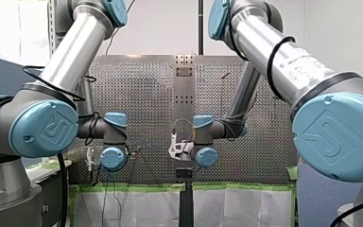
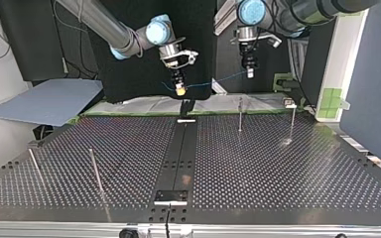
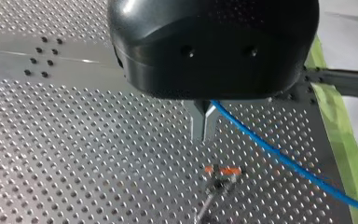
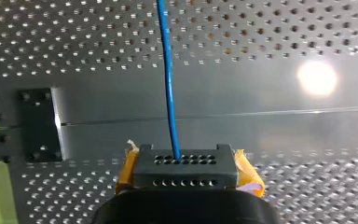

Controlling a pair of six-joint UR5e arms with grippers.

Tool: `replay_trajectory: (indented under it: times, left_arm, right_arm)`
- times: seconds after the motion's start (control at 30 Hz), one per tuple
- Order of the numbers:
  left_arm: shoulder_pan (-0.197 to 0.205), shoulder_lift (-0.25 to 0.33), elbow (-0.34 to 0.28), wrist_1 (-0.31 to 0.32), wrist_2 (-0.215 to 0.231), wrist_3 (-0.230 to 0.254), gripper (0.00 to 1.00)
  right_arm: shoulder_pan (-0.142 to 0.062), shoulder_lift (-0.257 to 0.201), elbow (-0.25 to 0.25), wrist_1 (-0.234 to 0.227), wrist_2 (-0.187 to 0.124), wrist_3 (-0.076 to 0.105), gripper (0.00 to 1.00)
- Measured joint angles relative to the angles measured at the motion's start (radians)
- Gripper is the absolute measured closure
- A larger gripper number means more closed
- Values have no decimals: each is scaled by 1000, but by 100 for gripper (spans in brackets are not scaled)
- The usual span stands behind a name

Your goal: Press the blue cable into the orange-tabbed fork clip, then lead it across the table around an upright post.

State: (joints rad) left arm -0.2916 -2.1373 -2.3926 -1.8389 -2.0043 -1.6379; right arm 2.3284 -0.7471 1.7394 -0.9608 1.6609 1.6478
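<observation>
The blue cable (image 4: 168, 84) hangs in the air, stretched between both end effectors above the desk (image 2: 278, 168), near its edge lined with green tape (image 3: 339, 126) on the arms' side. My left end effector (image 3: 203, 126) has its metal fingers (image 3: 197, 122) closed tight on it. My right end effector (image 4: 185, 161) is closed on it too, the cable coming out between its yellow pads (image 4: 246, 170). The orange-tabbed fork clip (image 3: 221, 171) stands just below and ahead of my left end effector, with no cable in it.

The cable looks thin, light and limp, with a smooth sheath likely to slip. I would hold it close on either side of the clip, so a short taut span goes into the fork. Upright posts (image 2: 239, 115) stand further out on the desk.

The lettering (image 1: 302, 64) on my right arm is too blurred to read.
</observation>
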Motion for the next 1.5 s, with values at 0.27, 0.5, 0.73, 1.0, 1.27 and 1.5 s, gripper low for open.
replay_trajectory:
  times: [0.27, 0.5, 0.73, 1.0, 1.27, 1.5]
  left_arm:
    - [60, -60, 3, 19, 44, 6, 100]
    - [118, -118, 49, -32, 75, 7, 100]
    - [176, -176, 107, -91, 103, -9, 100]
    - [201, -200, 184, -155, 112, -26, 100]
    - [208, -201, 250, -194, 120, -38, 100]
    - [211, -201, 305, -246, 125, -39, 100]
  right_arm:
    - [-3, 68, -63, 49, -2, 0, 100]
    - [-5, 124, -120, 73, -2, 0, 100]
    - [-14, 138, -150, 91, -4, -5, 100]
    - [-28, 139, -175, 115, -5, -13, 100]
    - [-40, 139, -184, 126, -6, -27, 100]
    - [-50, 139, -194, 140, -6, -40, 100]
